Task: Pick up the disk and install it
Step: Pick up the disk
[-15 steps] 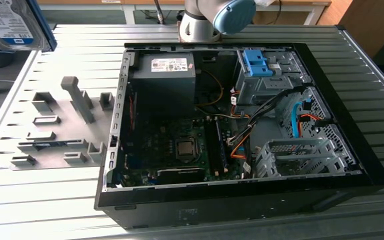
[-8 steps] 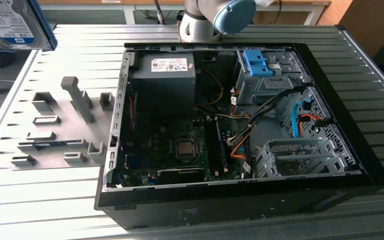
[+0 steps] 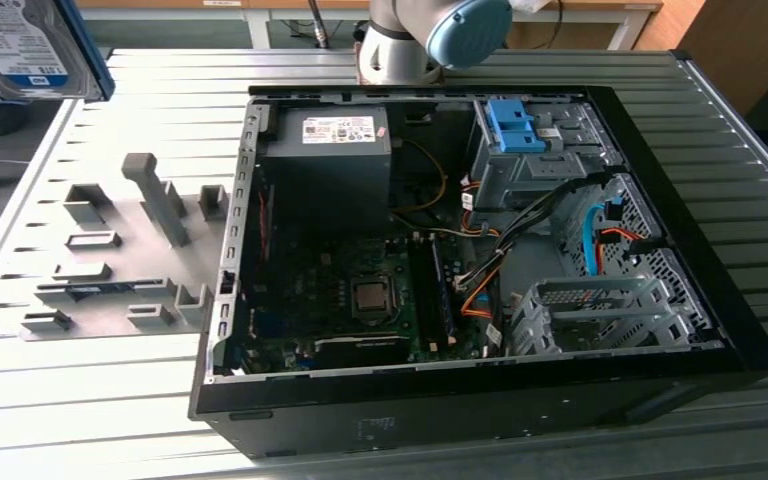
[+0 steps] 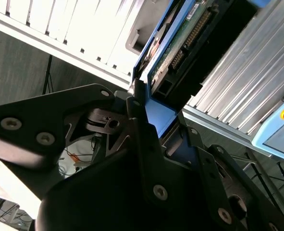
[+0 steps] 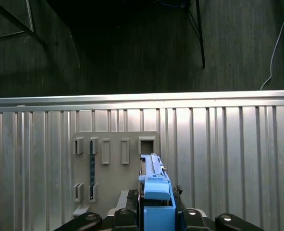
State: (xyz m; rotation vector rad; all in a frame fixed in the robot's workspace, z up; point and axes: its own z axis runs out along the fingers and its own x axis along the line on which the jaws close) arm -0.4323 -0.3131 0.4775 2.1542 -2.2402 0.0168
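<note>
Jaws clamped on the disk [image 4: 179, 44], gripping its smooth blue plastic rail, with the green circuit board and a row of connector pins facing the second wrist view. In the exterior view the flat silver disk [image 3: 17, 45] hangs at the far left corner over the ribbed metal table [image 3: 104, 420]. Its white-and-blue label faces out, the print too small to read. It's well apart from the open black computer case [image 3: 491, 425]. A grey fixture plate [image 3: 117, 275] carrying blocky holders lies beside the case.

The disk [image 3: 17, 45], silver, blue-railed, white-and-blue label showing, hangs clear above the table [image 3: 731, 130].
</note>
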